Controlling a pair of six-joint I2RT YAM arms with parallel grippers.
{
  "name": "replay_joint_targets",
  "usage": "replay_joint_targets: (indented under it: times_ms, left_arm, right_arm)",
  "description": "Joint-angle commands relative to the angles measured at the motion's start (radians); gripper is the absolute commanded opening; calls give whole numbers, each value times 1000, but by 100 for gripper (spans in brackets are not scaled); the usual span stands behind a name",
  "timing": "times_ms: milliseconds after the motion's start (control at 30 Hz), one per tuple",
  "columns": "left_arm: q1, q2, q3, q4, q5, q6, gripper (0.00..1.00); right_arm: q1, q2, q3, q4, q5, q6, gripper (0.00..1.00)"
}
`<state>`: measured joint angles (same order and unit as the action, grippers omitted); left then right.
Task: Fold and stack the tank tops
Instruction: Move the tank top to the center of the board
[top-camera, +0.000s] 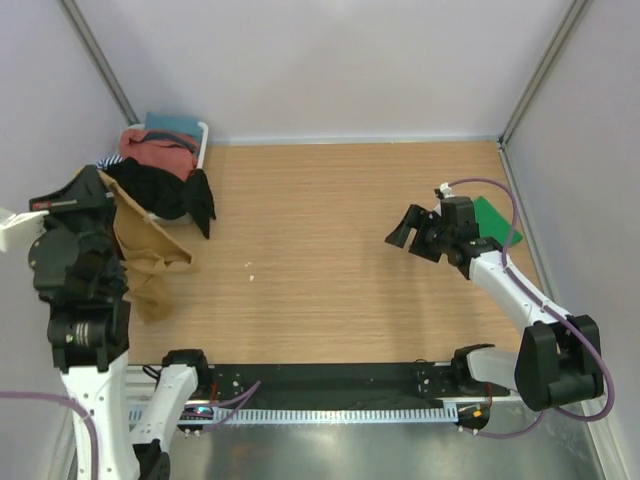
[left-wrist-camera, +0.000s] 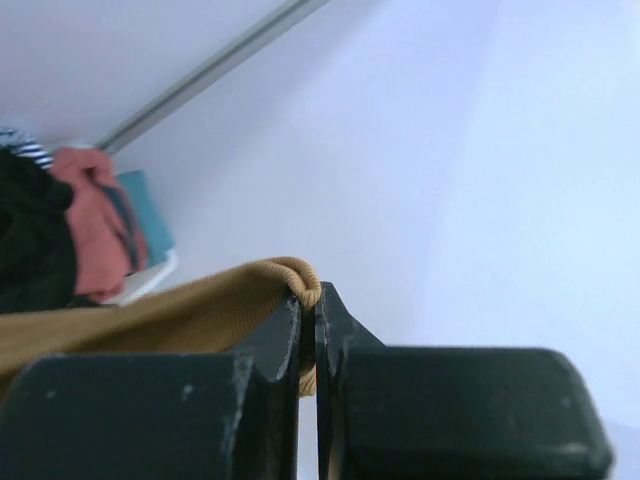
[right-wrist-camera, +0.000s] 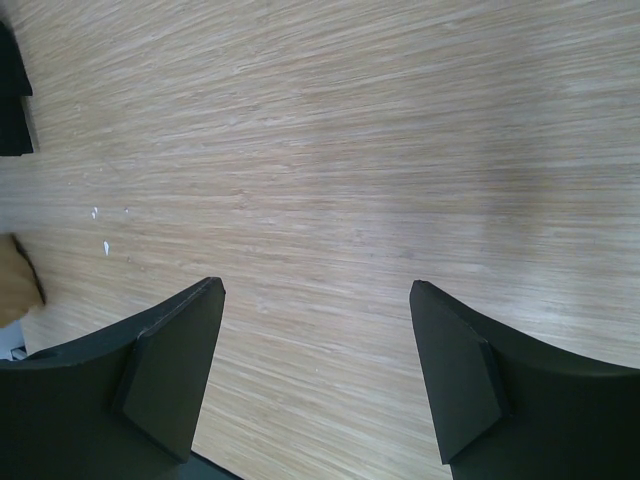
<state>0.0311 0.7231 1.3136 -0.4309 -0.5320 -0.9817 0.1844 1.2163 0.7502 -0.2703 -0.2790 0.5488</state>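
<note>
Tan tank top (left-wrist-camera: 180, 315) pinched in closed left fingers (left-wrist-camera: 300, 338); right fingers (top-camera: 412, 236) spread wide, empty, above table (right-wrist-camera: 350, 150).

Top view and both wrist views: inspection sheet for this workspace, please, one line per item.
Surface: wooden table, a few white specks.
Job's things: tan tank top hangs from the left gripper; green tank top lies flat far right, partly hidden by the right arm.
Clutter: white bin heaped with clothes, black garment spilling out.
Grippers: left gripper shut on the tan top's edge; right gripper open, empty, over bare wood.
Cables: purple cable along the right arm.
Surroundings: pale walls, metal corner posts.
</note>
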Motion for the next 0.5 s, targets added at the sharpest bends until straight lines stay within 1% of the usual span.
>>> replay_joint_targets:
  times_ms: [0,33,67,100,133,267,300,367,400,467]
  left_arm:
    - [0,-30,91,41,159,-34,0]
    - [-2,-25,126,46,200,-50,0]
    - [-2,-5,145,46,298,-70,0]
    - [0,12,162,50,346,-113,0]
    - [-2,27,185,55,456,-142,0]
    - [-2,113,177,125,666,-259,0]
    - [-10,134,153,139,682,-281,0]
    - [-22,150,132,159,679,-273,0]
    - [-95,163,113,162,652,-262,0]
    - [-175,180,99,178,606,-218,0]
  right_arm:
    - [7,-8,47,29,-8,2,81]
    - [7,-8,49,29,-8,2,81]
    - [9,-6,49,28,-8,2,81]
    - [9,-6,51,28,-6,3,81]
    - [7,-6,51,29,-6,5,81]
    - [7,-9,54,26,-6,14,81]
    - [9,-12,55,26,-5,14,81]
    - [7,-15,63,22,0,17,81]
    - [7,-18,64,20,3,19,81]
    - [9,-17,78,7,11,19,81]
